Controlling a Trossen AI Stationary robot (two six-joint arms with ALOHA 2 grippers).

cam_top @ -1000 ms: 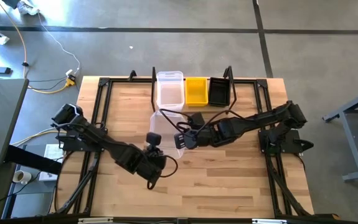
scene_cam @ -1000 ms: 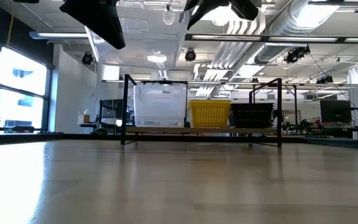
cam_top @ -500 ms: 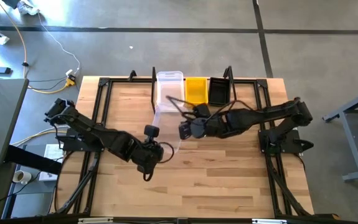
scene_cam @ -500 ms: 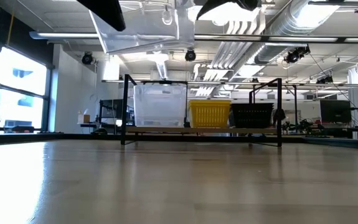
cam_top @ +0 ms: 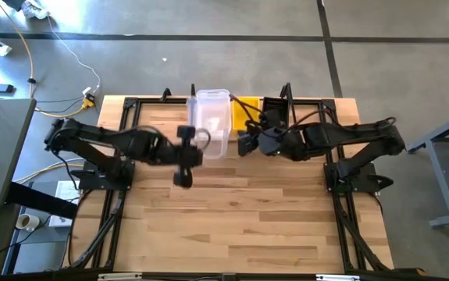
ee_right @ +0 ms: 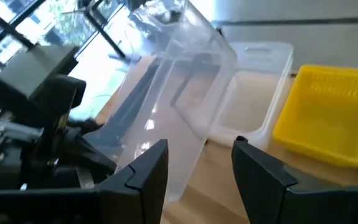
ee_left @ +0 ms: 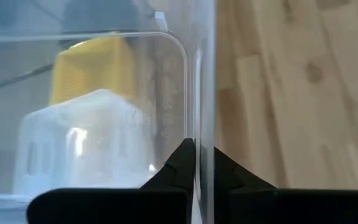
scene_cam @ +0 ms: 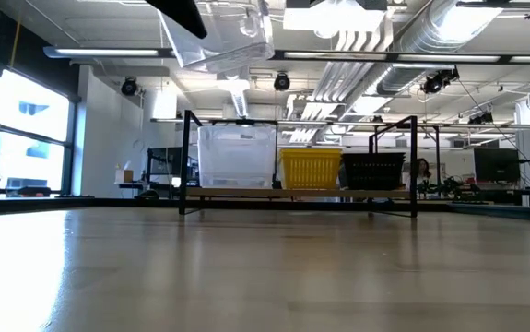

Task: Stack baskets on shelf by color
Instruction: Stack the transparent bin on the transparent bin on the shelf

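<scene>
My left gripper (cam_top: 196, 143) is shut on a clear basket (cam_top: 212, 125) and holds it high above the shelf's left end. In the low view that basket (scene_cam: 223, 41) hangs tilted at the top. On the shelf (scene_cam: 292, 194) stand a clear stack (scene_cam: 237, 155), a yellow basket (scene_cam: 311, 168) and a black basket (scene_cam: 372, 171), resting on their bottoms. My right gripper (ee_right: 200, 171) stands open just right of the held basket (ee_right: 172, 106), with nothing between its fingers. My left gripper pinches the clear basket's side wall (ee_left: 198, 134) at its rim, one finger (ee_left: 177, 167) inside the basket and one outside. The fingers come slanting down from the table's left. The basket is lifted clear and tilted above the clear stack.
Black rod frames (cam_top: 192, 109) rise at both ends of the shelf. The bare tabletop (cam_top: 247, 211) stretches toward the near edge. The right arm (cam_top: 326, 136) reaches across in front of the yellow basket (cam_top: 244, 109) and the black basket (cam_top: 275, 115).
My left gripper has carried the clear basket up and toward the far edge, until it hangs over the clear stack. My right gripper has opened, let go of the basket, and drawn toward the far right.
</scene>
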